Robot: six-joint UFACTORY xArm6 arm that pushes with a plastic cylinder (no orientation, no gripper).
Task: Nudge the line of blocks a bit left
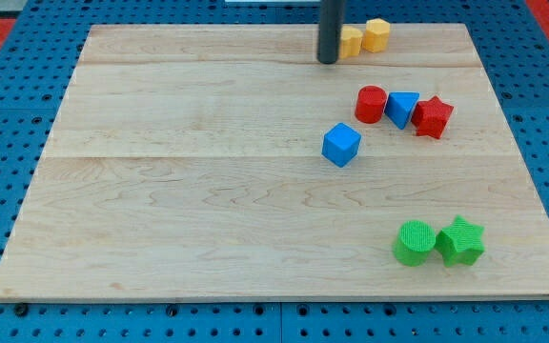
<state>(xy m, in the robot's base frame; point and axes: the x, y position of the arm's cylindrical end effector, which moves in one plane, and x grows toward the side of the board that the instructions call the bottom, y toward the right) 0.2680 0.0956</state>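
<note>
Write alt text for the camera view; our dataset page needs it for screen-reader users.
My tip rests near the board's top edge, just left of two yellow blocks. Below sit a red cylinder, blue triangle and red star in a row, a blue cube lower left, two green blocks bottom right.

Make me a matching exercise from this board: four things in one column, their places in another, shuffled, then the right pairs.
Things:
1. blue cube
2. green cylinder
3. red star
4. my tip

Places:
A. view's right end of the red-blue-red line
B. view's top edge, just left of the yellow blocks
C. alone, near the board's middle
D. view's bottom right, touching the green star

Pairs: 1-C, 2-D, 3-A, 4-B
</note>
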